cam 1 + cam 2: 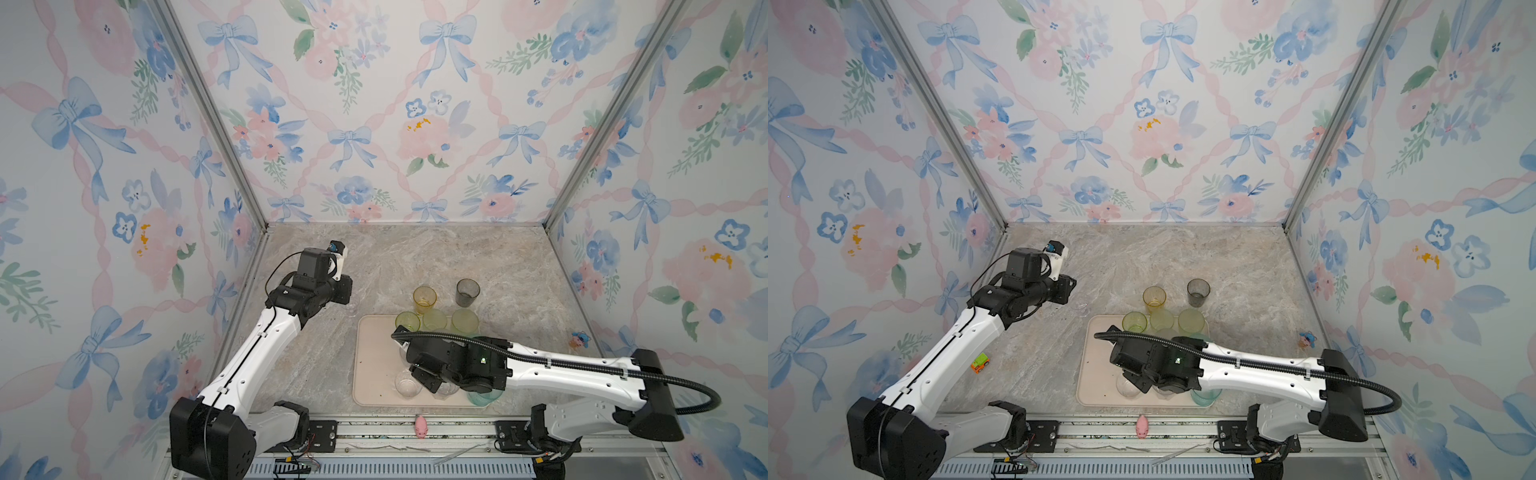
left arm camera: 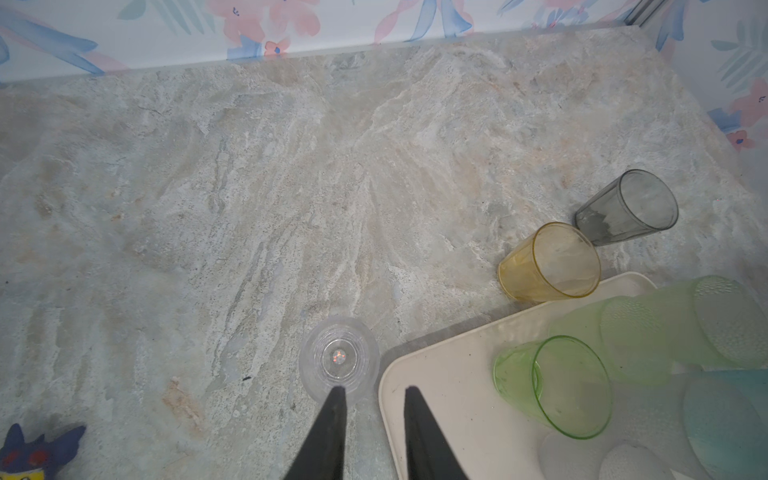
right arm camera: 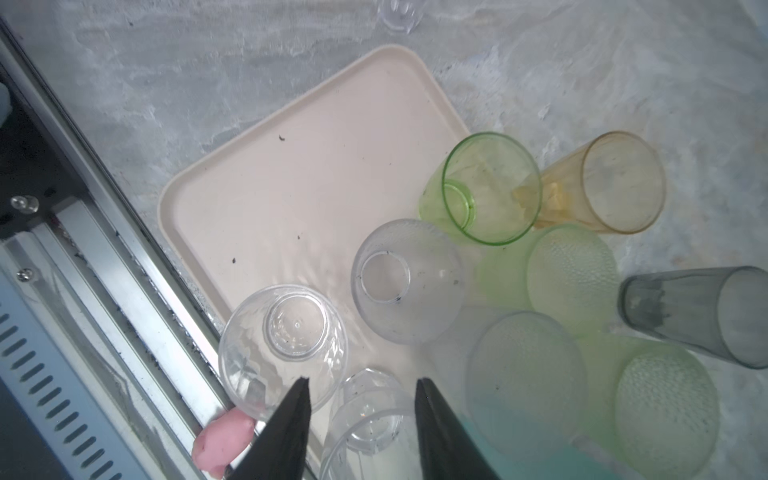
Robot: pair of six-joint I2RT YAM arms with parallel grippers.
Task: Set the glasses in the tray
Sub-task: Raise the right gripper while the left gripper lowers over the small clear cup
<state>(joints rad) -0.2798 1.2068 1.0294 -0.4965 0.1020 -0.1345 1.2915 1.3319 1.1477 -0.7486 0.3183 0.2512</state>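
The cream tray (image 1: 374,353) lies at the front middle of the table. Pale green glasses (image 3: 484,187) stand along its far side, clear ones (image 3: 409,280) nearer the front, and a teal one (image 1: 482,399) at the front right corner. My right gripper (image 3: 363,380) hangs open over the tray's front, its fingers well above the glasses standing in the tray. An amber glass (image 1: 424,299) and a smoky grey glass (image 1: 468,292) stand on the table behind the tray. My left gripper (image 2: 374,390) is open and empty, high above the table and still well away from a small clear glass (image 2: 338,357) left of the tray's far corner.
A pink pig toy (image 1: 422,427) lies on the front rail. A blue and pink figurine (image 1: 579,339) sits by the right wall, a small toy car (image 1: 980,362) under the left arm, and a dark blue figurine (image 2: 37,451) on the table to the left.
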